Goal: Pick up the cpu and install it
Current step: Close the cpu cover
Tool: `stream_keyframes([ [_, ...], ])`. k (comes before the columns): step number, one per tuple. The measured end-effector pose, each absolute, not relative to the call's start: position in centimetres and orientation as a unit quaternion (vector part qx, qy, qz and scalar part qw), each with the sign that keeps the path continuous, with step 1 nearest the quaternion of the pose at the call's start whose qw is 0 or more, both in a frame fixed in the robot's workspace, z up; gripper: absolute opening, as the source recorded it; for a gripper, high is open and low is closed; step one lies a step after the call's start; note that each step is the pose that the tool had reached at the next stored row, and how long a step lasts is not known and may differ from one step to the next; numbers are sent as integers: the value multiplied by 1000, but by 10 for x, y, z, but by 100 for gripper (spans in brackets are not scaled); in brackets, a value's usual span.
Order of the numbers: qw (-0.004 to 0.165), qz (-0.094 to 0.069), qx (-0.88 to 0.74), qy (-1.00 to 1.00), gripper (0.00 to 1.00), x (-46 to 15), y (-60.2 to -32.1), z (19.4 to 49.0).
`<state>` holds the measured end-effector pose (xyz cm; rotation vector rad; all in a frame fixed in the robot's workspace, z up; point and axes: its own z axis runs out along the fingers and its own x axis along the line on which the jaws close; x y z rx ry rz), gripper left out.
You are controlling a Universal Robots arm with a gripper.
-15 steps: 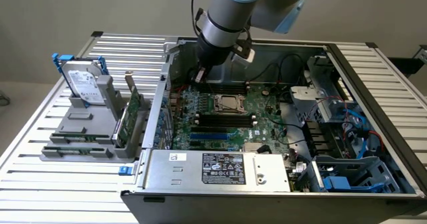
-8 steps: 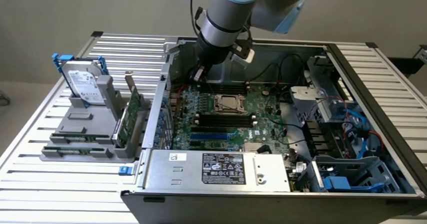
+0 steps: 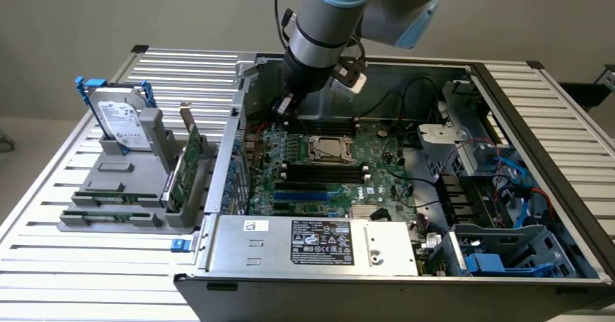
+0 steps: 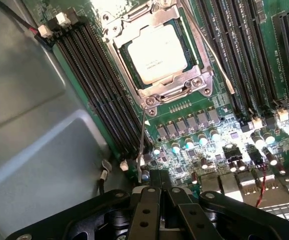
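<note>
The gripper (image 4: pixel 159 176) is closed on nothing, fingers pressed together low over the motherboard (image 4: pixel 182 107). The cpu (image 4: pixel 157 52) lies inside the socket frame (image 4: pixel 177 89). The thin socket lever (image 4: pixel 142 135) stands near the fingertips, so a sideways drift could snag it or clip the capacitors (image 4: pixel 189 144) nearby.

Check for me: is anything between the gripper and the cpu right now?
Nothing visible blocks it. The cpu lies inside the metal socket frame, top uncovered. The gripper, shut, is over the board beside the socket. Only a thin wire lever reaches from the frame's corner toward the gripper.
</note>
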<state>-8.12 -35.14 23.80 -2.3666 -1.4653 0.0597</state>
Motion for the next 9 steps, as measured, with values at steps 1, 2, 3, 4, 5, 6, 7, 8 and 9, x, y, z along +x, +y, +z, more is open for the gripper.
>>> stream_keyframes([
  [1, 178, 20, -840, -512, 11, -81, -351, 238],
  [2, 179, 18, -843, -507, 11, -81, -351, 238],
  [3, 179, 17, -846, -501, 11, -81, -351, 238],
  [4, 180, 16, -850, -495, 11, -81, -351, 238],
  [5, 180, 14, -853, -489, 11, -81, -351, 238],
  [6, 180, 13, -857, -483, 11, -81, -351, 238],
  [7, 180, 12, -860, -477, 11, -81, -351, 238],
  [8, 180, 10, -864, -470, 11, -81, -351, 238],
  [9, 180, 9, -867, -465, 11, -82, -351, 238],
])
